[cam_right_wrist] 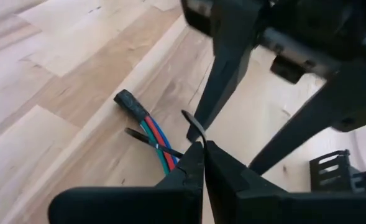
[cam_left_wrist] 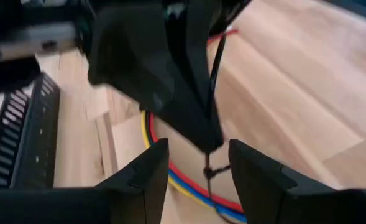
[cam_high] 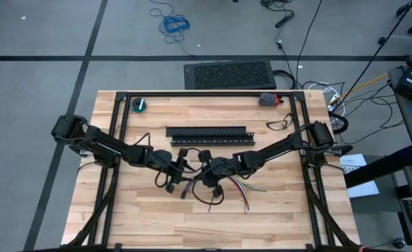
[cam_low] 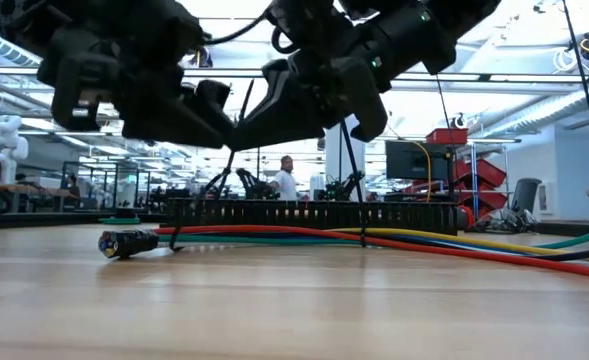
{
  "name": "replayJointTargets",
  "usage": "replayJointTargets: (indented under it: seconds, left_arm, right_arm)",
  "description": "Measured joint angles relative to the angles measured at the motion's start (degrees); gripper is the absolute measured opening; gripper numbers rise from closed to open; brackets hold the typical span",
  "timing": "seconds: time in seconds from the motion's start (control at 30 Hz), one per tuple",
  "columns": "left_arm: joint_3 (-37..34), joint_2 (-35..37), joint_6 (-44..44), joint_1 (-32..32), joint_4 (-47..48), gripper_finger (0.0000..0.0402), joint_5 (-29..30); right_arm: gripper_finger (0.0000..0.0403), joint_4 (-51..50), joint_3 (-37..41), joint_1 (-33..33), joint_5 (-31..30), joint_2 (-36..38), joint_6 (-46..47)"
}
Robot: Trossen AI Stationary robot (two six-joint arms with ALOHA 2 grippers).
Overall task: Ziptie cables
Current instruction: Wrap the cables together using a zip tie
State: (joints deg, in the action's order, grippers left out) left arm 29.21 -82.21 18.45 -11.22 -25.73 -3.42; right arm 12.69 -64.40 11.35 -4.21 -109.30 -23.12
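The cables [cam_high: 228, 190] are a bundle of red, yellow, blue and green wires lying flat on the wooden table. Their black-capped end [cam_right_wrist: 128, 102] points toward the table's left. A thin dark ziptie [cam_right_wrist: 151, 140] loops around them near that end, and its tail rises to my right gripper [cam_right_wrist: 203, 147], which is shut on it above the bundle. My left gripper [cam_left_wrist: 198, 168] is open and hovers close on the left. Its fingers stand on either side of the ziptie's strip [cam_left_wrist: 208, 169] without touching it. The low view shows both grippers above the cables [cam_low: 394, 240]. My right gripper pinches the ziptie's free tail [cam_right_wrist: 195, 129] between its two shut fingers, slanting down from the table's right side. The strip runs down from the fingers to the loop around the cables. The cables stay on the table.
The black slotted duct [cam_high: 209, 135] lies just beyond the grippers, toward the far edge. A green round object [cam_high: 140, 105] and a grey-red object [cam_high: 267, 99] sit at the far corners. A dark loop [cam_high: 279, 124] lies right of the duct. Bare wood shows toward the near edge.
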Motion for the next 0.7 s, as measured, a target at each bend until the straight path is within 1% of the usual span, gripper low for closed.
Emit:
replayJointTargets:
  seconds: [0.17, 0.4, 0.6, 0.7]
  left_arm:
    - [0.0, 0.6, -0.1, 0.0, 0.3, 0.0166, -4.0]
    - [0.0, 0.0, -1.5, 1.5, 0.4, 0.0164, -5.7]
    - [0.0, 0.0, -1.7, 3.3, 0.4, 0.0129, -7.8]
    - [0.0, 0.0, -2.1, 3.7, 0.5, 0.0121, -10.1]
  right_arm:
    - [0.0, -3.1, -1.7, 0.0, -0.1, 0.0, -3.1]
    - [0.0, -7.2, -3.5, 0.0, -0.2, 0.0, -8.4]
    - [0.0, -8.5, -5.0, 0.1, 0.0, 0.0, -12.8]
    - [0.0, -9.8, -5.6, 0.2, 0.1, 0.0, -14.6]
